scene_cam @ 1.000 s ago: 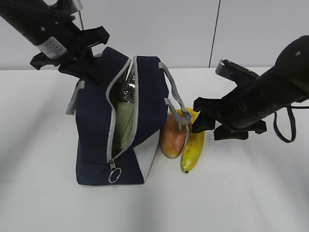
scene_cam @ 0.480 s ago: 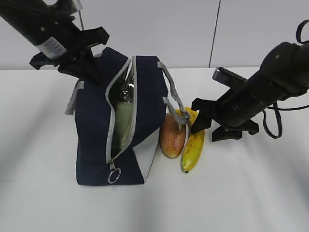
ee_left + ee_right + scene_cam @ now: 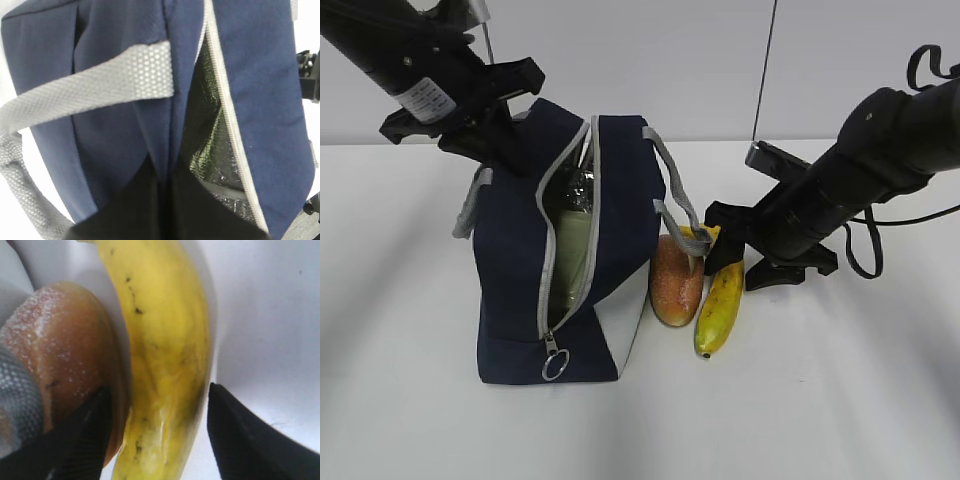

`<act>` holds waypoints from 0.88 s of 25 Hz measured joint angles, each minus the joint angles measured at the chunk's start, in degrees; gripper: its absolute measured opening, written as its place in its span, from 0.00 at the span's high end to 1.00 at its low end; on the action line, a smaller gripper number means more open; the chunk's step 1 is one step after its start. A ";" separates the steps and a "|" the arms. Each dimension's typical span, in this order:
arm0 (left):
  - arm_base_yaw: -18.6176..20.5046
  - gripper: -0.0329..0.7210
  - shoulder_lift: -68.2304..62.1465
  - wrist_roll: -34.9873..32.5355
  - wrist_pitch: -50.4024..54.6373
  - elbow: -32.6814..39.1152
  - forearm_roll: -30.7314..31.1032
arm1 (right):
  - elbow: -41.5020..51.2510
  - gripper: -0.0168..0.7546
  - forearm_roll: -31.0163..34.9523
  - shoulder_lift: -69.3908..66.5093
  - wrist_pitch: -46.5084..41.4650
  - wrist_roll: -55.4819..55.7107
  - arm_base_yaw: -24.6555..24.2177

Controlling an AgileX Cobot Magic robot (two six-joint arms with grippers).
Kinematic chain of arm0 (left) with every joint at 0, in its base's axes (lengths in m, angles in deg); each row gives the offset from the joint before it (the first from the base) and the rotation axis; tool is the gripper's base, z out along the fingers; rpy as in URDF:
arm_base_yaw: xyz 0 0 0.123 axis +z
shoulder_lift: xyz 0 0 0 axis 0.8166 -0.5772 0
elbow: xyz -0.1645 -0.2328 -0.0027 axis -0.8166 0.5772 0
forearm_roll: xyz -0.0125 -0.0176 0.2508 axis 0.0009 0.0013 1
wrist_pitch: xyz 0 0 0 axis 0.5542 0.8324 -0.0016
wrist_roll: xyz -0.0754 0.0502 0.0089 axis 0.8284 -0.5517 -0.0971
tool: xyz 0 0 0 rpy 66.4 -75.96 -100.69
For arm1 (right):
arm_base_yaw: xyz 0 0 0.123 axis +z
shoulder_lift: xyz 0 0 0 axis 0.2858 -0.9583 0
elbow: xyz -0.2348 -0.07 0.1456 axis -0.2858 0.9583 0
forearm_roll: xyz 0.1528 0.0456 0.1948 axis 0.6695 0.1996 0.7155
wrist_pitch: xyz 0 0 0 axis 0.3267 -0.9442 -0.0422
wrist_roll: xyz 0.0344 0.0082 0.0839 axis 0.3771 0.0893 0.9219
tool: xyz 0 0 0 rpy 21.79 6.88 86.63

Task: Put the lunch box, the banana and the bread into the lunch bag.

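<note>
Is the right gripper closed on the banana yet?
No: in the right wrist view the right gripper has its jaws open, one on each side of the banana, with the bread just beside it.

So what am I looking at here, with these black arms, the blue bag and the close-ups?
Two robot arms work at a white table; one picture is from a camera facing it, the close-ups from cameras on each wrist. The left gripper is shut on the edge of the navy lunch bag, holding it open; the green-lidded lunch box is already inside. The right gripper, jaws open, straddles the banana, which lies beside the bread next to the bag. Nothing is lifted yet.
</note>
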 joint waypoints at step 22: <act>0.00 0.96 0.00 0.00 0.05 0.00 0.06 | -4.77 0.54 -9.32 -0.34 -5.10 4.89 -1.93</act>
